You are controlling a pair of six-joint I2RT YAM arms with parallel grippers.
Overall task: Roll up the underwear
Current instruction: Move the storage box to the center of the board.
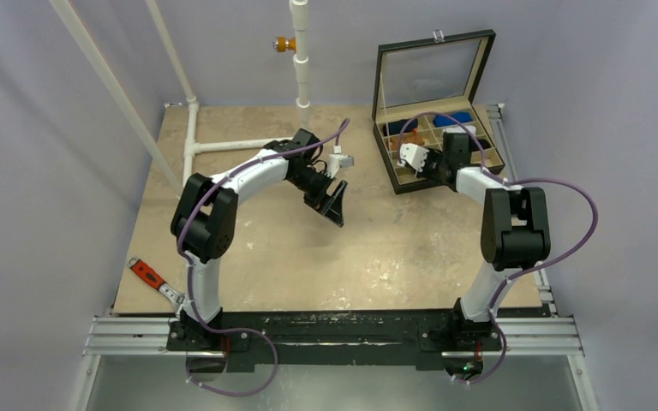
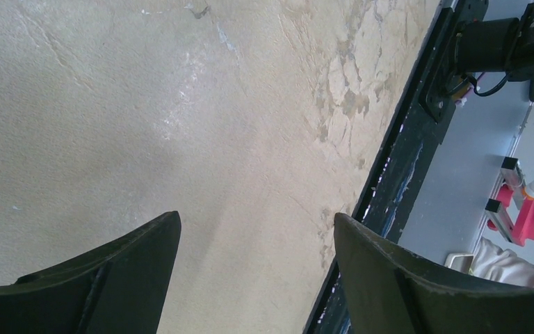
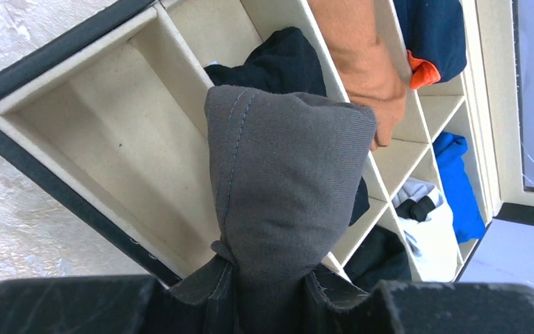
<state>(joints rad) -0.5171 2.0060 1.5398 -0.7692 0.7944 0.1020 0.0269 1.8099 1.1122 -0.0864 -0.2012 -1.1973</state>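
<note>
1. The big tan table (image 1: pixel 308 265) is scuffed and has pale marks on it. Both arms are bolted at its near edge.
2. A black box (image 1: pixel 385 158) sits on the far right part of the table. Its glass lid stands up, and cream walls cut the inside into little rooms.
3. The left arm (image 1: pixel 223 197) bends over the middle of the table. The right arm (image 1: pixel 514 227) reaches out to the box.
4. The left claw (image 2: pixel 257 223) hangs over the table with its two dark fingers wide apart. Only the table shows between them.
5. The right claw (image 3: pixel 264 292) is over the box and is squeezed tight on the underwear (image 3: pixel 285 174).
6. The underwear is a small dark grey bundle with a line of stitches down one side. It sticks out from the claw, above the walls of the box. I cannot tell if it touches the box. From above, the arm hides it.
7. Just behind it, a black roll (image 3: pixel 285 59) lies in one little room.
8. Other rooms hold a navy roll (image 3: pixel 431 35), a blue roll (image 3: pixel 459 181) and a white roll (image 3: pixel 424 223).
9. A red-handled tool (image 1: pixel 147 274) lies at the near left edge of the table, well apart from the box.
</note>
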